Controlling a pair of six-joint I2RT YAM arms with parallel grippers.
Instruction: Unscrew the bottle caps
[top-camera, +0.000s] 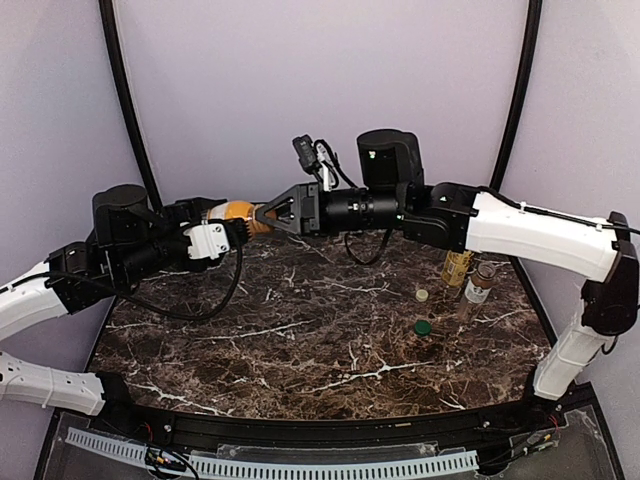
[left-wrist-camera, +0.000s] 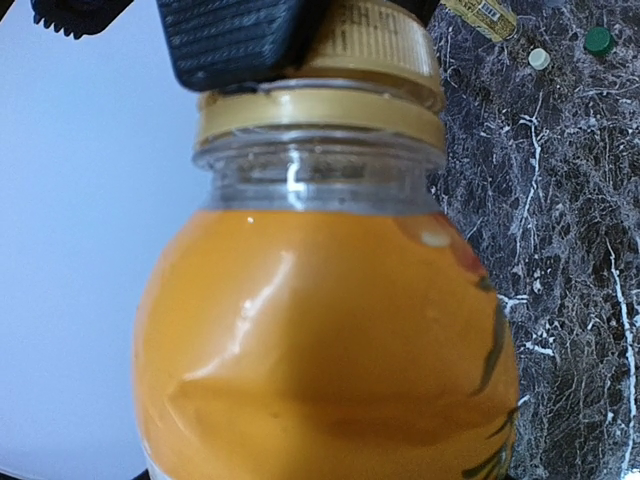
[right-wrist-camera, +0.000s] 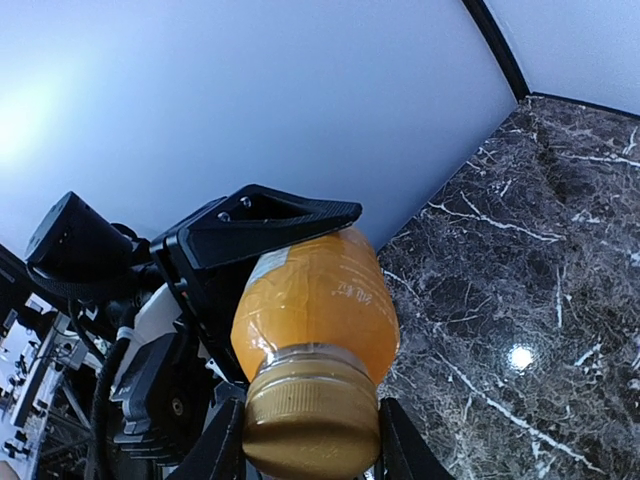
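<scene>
Above the back of the table (top-camera: 300, 350), the left hand (top-camera: 238, 228) is closed around the body of the squat orange bottle (top-camera: 236, 210) and holds it sideways in the air. The right hand (top-camera: 270, 215) is clamped on its gold-orange cap (right-wrist-camera: 312, 425), which sits on the neck. At the right, the cream-white cap (top-camera: 422, 295) and dark green cap (top-camera: 423, 327) lie loose beside the tea bottle (top-camera: 457, 266) and clear bottle (top-camera: 480, 284). By my reading, two caps are off and only this one is left to twist free.
</scene>
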